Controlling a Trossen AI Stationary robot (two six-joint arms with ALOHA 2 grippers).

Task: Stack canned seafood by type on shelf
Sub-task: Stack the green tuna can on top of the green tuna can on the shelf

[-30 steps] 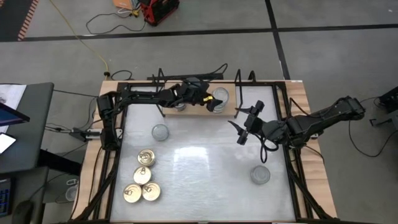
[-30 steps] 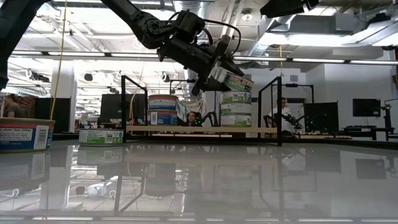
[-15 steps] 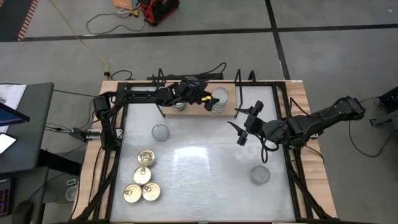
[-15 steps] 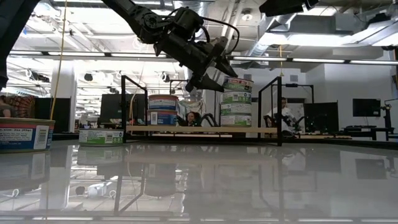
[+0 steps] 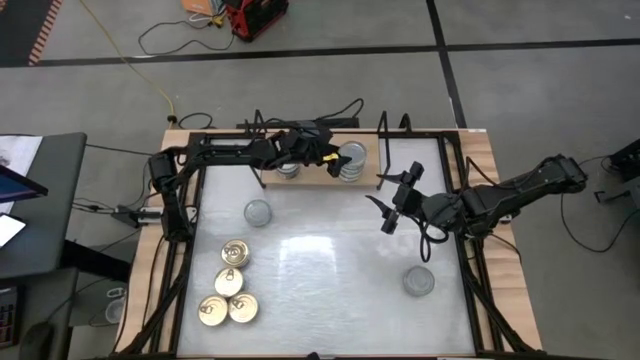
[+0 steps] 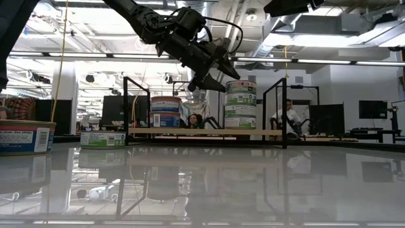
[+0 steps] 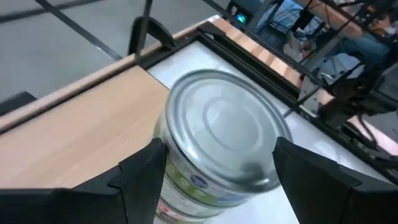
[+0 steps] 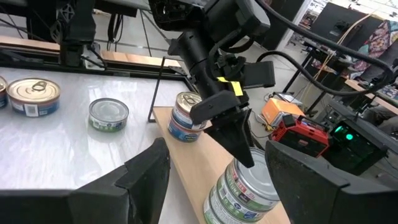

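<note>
On the shelf stand two stacks of canned seafood. One is four silver-lidded, green-label tins, the other two blue-label tins. My left gripper hovers open at the green stack's left side. Its fingers straddle the top tin at lid height, and no touch shows in the low view. The top tin lies flat on the one below. My right gripper hangs open over the table's right half, well short of the shelf, with nothing between its fingers.
Loose tins lie on the white tabletop: a silver one near the shelf, another at the right front, and several gold-lidded ones at the left front. The shelf's black wire ends rise beside the green stack.
The top green tin sat tilted between my left gripper's fingers a second ago and now lies flat on its stack. My left gripper has drawn back toward the table's left edge, rolling slightly, its fingers as wide apart as before.
</note>
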